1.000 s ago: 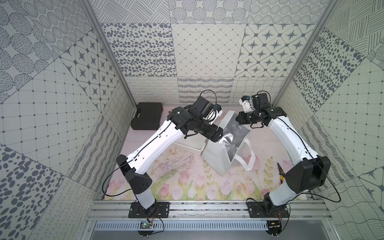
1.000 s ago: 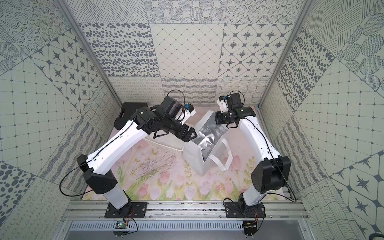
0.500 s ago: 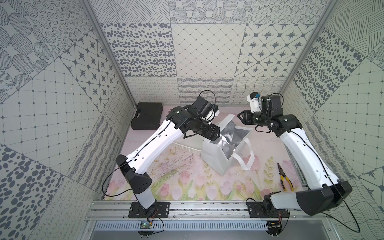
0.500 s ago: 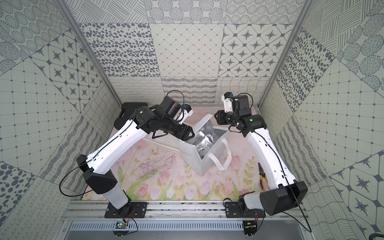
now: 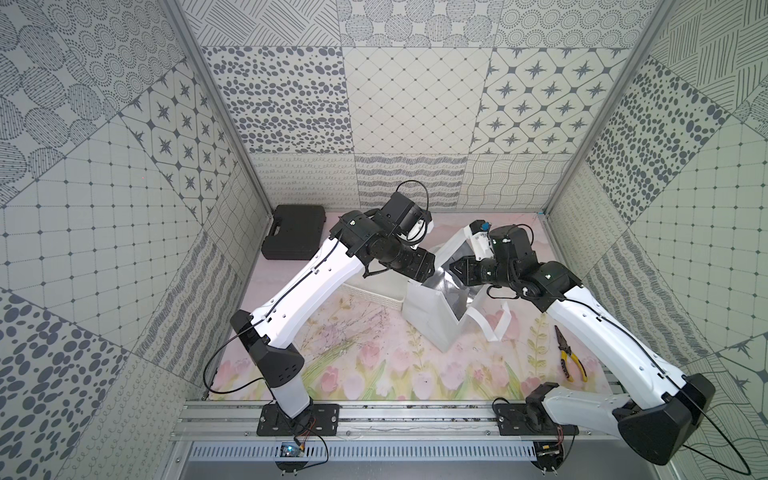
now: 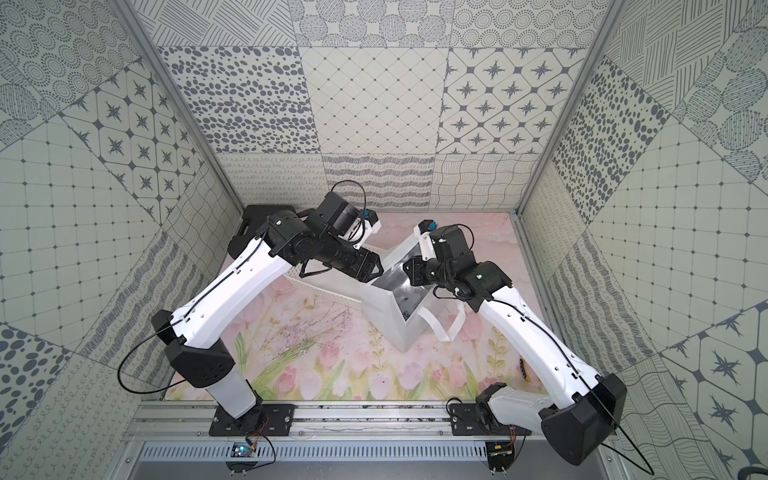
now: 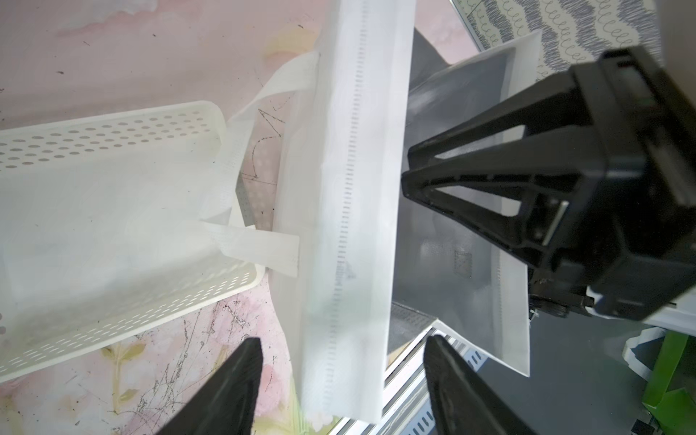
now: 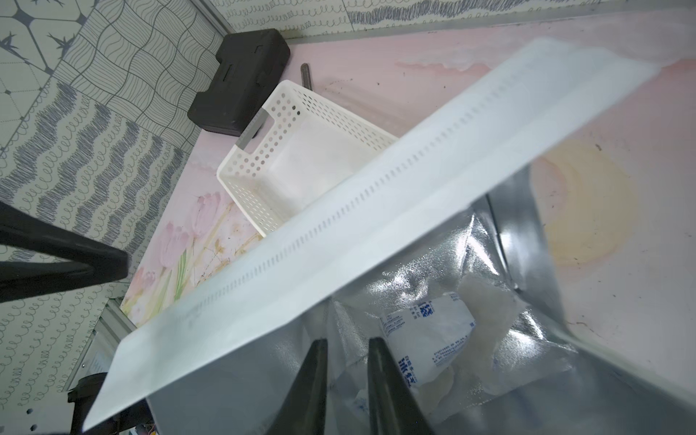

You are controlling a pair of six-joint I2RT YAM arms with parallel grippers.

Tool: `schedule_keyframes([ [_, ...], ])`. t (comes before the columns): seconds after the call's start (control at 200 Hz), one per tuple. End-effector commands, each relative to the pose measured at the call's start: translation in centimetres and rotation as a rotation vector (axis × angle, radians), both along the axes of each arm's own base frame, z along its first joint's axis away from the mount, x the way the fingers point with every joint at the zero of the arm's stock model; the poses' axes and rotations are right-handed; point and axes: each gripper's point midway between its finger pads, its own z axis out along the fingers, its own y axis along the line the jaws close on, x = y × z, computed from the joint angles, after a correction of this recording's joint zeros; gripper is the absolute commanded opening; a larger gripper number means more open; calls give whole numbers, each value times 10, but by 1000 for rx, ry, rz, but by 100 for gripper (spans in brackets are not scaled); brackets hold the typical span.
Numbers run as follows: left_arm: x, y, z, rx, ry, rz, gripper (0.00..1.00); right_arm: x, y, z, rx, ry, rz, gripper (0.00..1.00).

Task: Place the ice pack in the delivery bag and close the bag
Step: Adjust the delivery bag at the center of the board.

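The delivery bag (image 5: 430,309) (image 6: 384,316) stands mid-table with its foil-lined mouth open. In the right wrist view the ice pack (image 8: 427,339), a whitish pouch with blue print, lies inside on the bag's foil (image 8: 527,233). My right gripper (image 8: 347,342) (image 5: 456,268) hangs in the bag's mouth well above the pack, its jaws only slightly apart with nothing between them. My left gripper (image 7: 342,340) (image 5: 432,266) is open, one finger on each side of the bag's white top flap (image 7: 350,188) without touching it.
A white perforated basket (image 5: 374,293) (image 8: 301,162) stands against the bag on its left. A black case (image 5: 295,232) lies at the back left. Yellow-handled pliers (image 5: 571,361) lie at the right. One of the bag's strap handles (image 5: 494,324) hangs out to the right, the other to the left over the basket.
My right arm has moved across and brought its gripper from behind the bag into the bag's mouth. The left gripper has stayed at the bag's flap and narrowed a little.
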Motion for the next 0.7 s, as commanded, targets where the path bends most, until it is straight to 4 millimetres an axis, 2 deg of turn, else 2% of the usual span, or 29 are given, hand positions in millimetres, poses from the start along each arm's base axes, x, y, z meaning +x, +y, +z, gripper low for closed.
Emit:
schedule_keyframes([
  [0.0, -6, 15, -2, 36, 25, 9, 70, 16, 19, 15, 44, -57, 0, 23],
  [0.135, -11, 16, -11, 53, 61, -10, 67, 21, 39, 22, 45, -72, 43, 23],
  [0.28, -10, 20, -19, 75, 83, -9, 59, 26, 53, 29, 43, -88, 72, 23],
  [0.45, -1, 27, -22, 96, 69, 15, 51, 28, 58, 30, 41, -93, 83, 23],
  [0.545, 6, 27, -21, 90, 55, 22, 41, 28, 57, 29, 36, -93, 82, 24],
  [0.695, 15, 23, -19, 81, 46, 24, 38, 27, 55, 27, 30, -88, 81, 23],
])
